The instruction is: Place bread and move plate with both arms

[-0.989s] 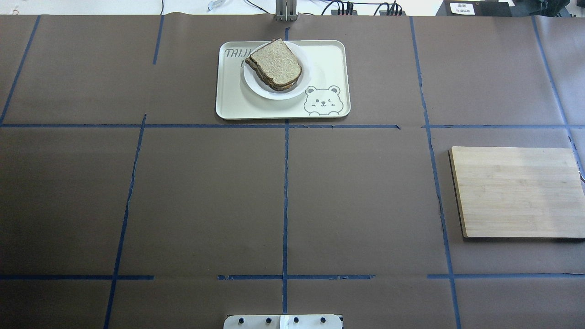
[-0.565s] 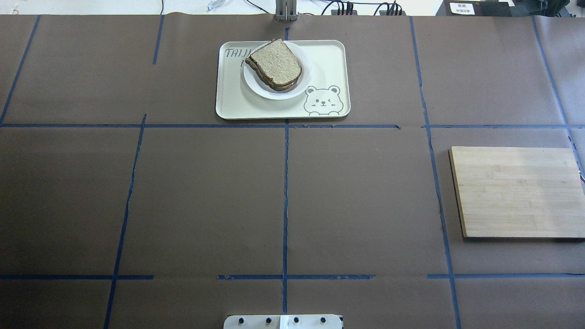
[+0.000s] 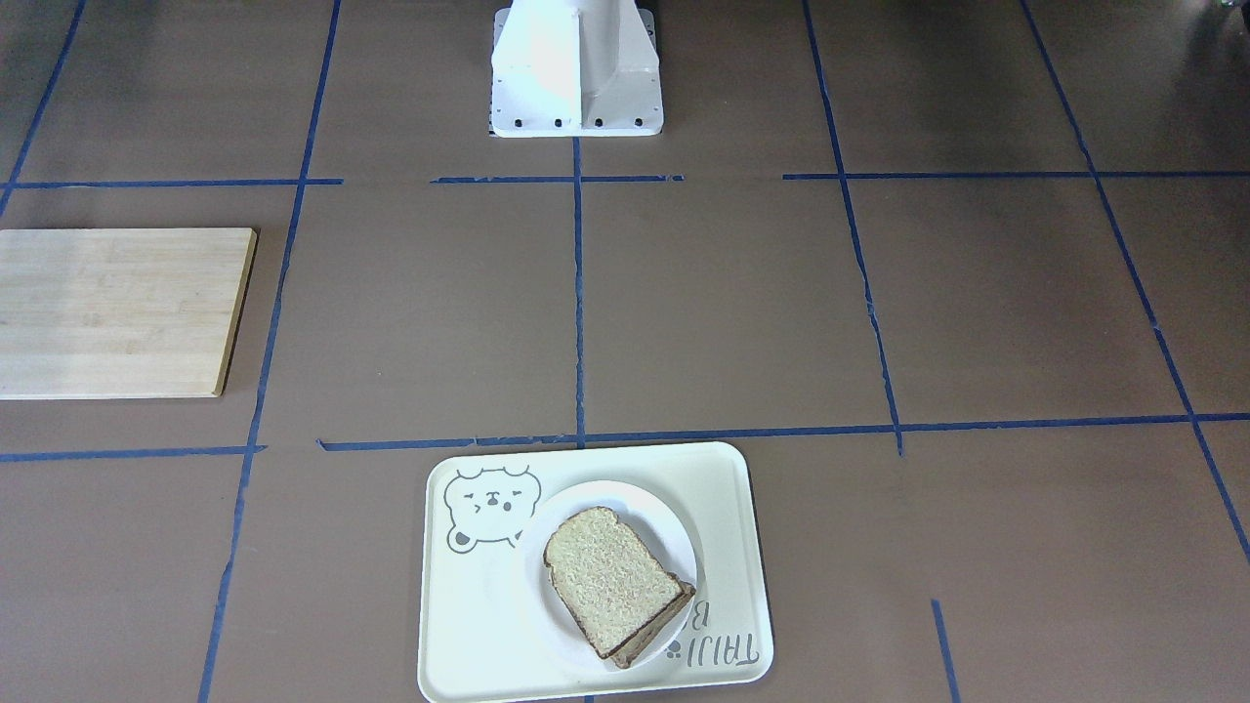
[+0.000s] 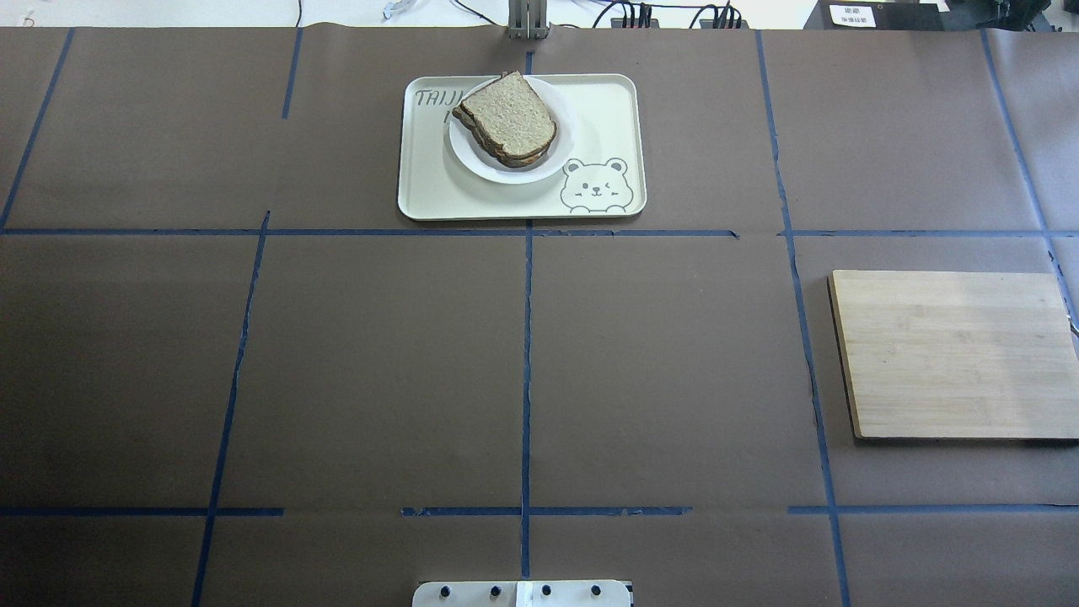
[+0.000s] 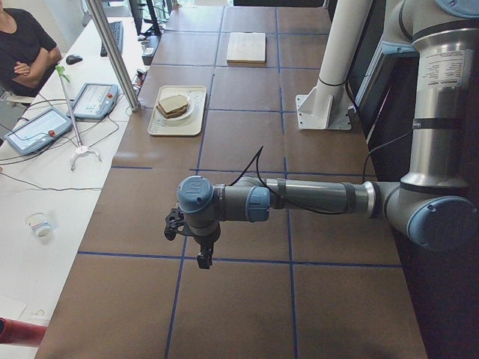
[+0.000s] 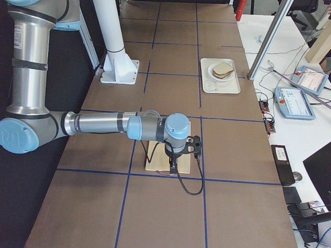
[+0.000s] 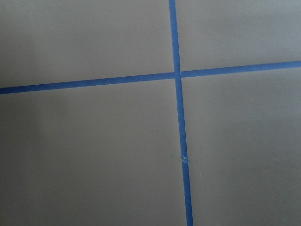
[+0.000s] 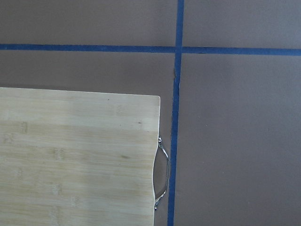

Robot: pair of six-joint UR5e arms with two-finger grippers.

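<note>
Bread's on the plate, plate's on the tray, and both arms are hanging way out at the worktop ends.

The bread (image 4: 508,114) sits on top of another slice on the plate (image 4: 472,158), which is on the bear tray (image 4: 430,190) at the far middle of the worktop (image 4: 379,362). The left gripper (image 5: 203,261) hovers over bare tape lines and the right gripper (image 6: 172,169) over the cutting board (image 4: 952,354). Can't tell if either one is released or clenched. To me this looks like the wrap-up stage. If the plate does need another move, both arms have a long reach inward to opposite rims first.
</note>
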